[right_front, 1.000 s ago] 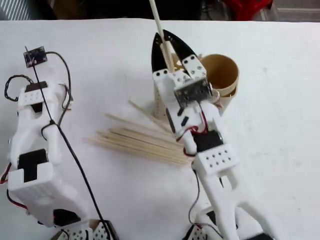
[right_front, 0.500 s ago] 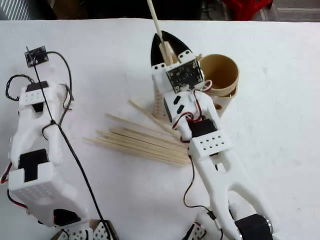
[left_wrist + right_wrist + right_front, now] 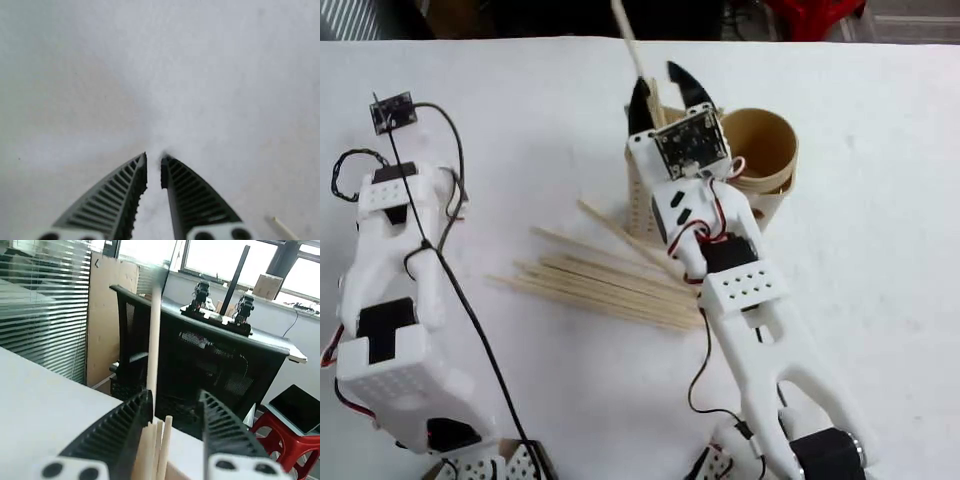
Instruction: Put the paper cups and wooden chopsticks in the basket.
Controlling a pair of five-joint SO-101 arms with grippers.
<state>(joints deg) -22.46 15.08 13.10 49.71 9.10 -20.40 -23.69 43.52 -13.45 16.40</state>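
**High view.** The right pincer [image 3: 658, 78] stands wide over the basket [image 3: 640, 205], a white perforated container partly under the arm. One chopstick [image 3: 625, 30] rises steeply past the pincer, its upper end pointing toward the far edge of the bench [image 3: 880, 100]. It lies against one finger and is not clamped. A loose sheaf of chopsticks [image 3: 600, 285] lies flat on the bench between the two arms. Their long axes run across from the left arm [image 3: 380, 290] toward the right arm, with two or three splayed at an angle. Nested brown cups [image 3: 765, 150] sit just beside the right arm with their mouths upward. The arm hides whether they stand in the basket or beside it.

**Right wrist view.** The right pincer [image 3: 174, 396] shows a broad gap. The tall chopstick [image 3: 154, 340] stands near vertical alongside one finger. The tops of shorter sticks [image 3: 162, 440] show upright below the gap. Behind them is a black mesh chair [image 3: 220, 370].

**Left wrist view.** The left pincer [image 3: 153, 160] is drawn almost closed with a thin slit between its tips. It holds nothing and hangs over bare bench [image 3: 200, 75]. One chopstick tip [image 3: 282, 227] shows at the corner.
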